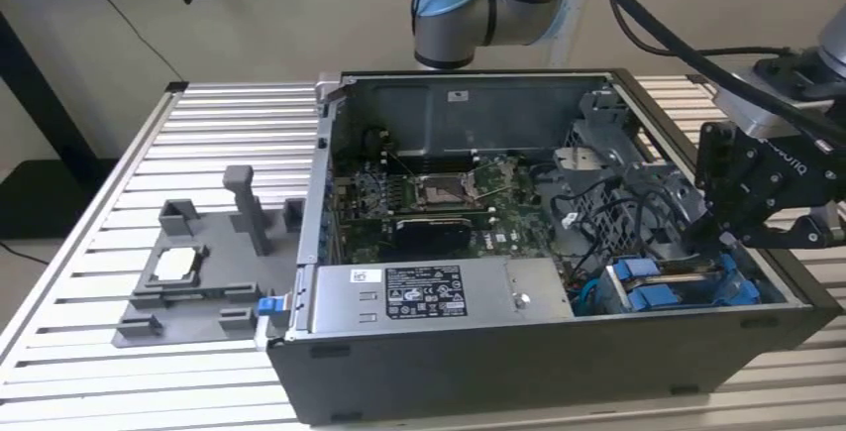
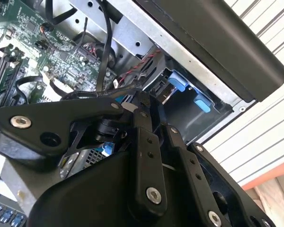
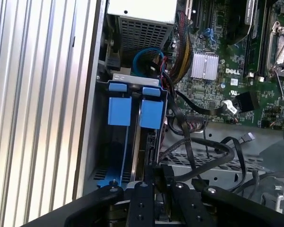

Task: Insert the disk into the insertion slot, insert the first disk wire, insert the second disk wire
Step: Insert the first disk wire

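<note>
Ribbed aluminium slats form the surface (image 1: 106, 154), with a plain beige wall behind it. On it lies an open computer case (image 1: 529, 372), side panel off, showing the green motherboard (image 1: 437, 193) in the middle. A long grey power supply box (image 1: 423, 297) with white stickers runs along the case's near wall. Just outside the case, on the exterior view's left, sits a grey plastic fixture tray (image 1: 185, 302). The robot arm (image 1: 463, 5) rises behind the case's far wall.

The insertion slot (image 1: 601, 297) is in the case's near corner on the exterior view's right, next to the power supply box. The disk (image 1: 652, 299) sits down inside it, its bright blue carrier showing at the slot's mouth. In the first wrist view two blue carrier tabs stand side by side in the slot (image 3: 97, 142), and the disk (image 3: 151, 113) is seen edge-on. Loose black cables (image 3: 199, 156) trail across the case floor just beside it.

The claw (image 1: 731, 241) hangs over the case at that corner, right above the slot. In both wrist views the claw (image 3: 156, 172) (image 2: 149, 101) is narrow, its fingers drawn close together. I cannot tell whether anything is pinched between them.
</note>
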`<state>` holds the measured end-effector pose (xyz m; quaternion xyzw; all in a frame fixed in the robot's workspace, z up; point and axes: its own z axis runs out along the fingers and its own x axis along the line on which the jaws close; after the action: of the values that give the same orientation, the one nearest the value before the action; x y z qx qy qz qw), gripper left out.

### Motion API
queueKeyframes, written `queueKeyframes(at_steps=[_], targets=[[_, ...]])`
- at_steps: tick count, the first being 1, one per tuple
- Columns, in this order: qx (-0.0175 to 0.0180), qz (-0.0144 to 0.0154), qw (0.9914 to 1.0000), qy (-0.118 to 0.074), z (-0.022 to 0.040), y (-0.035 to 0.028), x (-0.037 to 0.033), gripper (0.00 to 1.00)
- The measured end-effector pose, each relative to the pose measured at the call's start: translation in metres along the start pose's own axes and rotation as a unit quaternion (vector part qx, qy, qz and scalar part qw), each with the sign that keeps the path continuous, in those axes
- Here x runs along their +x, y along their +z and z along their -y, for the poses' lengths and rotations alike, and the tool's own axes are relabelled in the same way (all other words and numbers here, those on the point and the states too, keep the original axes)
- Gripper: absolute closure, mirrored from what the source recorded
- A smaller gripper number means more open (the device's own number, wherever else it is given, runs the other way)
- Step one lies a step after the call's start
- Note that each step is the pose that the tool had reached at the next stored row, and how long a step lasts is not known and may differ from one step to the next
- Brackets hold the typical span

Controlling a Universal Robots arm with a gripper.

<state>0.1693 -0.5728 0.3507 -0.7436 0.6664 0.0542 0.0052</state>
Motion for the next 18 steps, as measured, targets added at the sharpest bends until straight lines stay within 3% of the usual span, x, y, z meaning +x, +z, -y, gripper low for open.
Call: queueKeyframes(at_steps=[8, 18], targets=[[0.0034, 0.0014, 0.99959, 0.028, 0.0004, 0.0047, 0.0006, 0.81], [0.0069, -0.0014, 0.99868, 0.051, 0.0006, 0.0097, 0.0016, 0.81]])
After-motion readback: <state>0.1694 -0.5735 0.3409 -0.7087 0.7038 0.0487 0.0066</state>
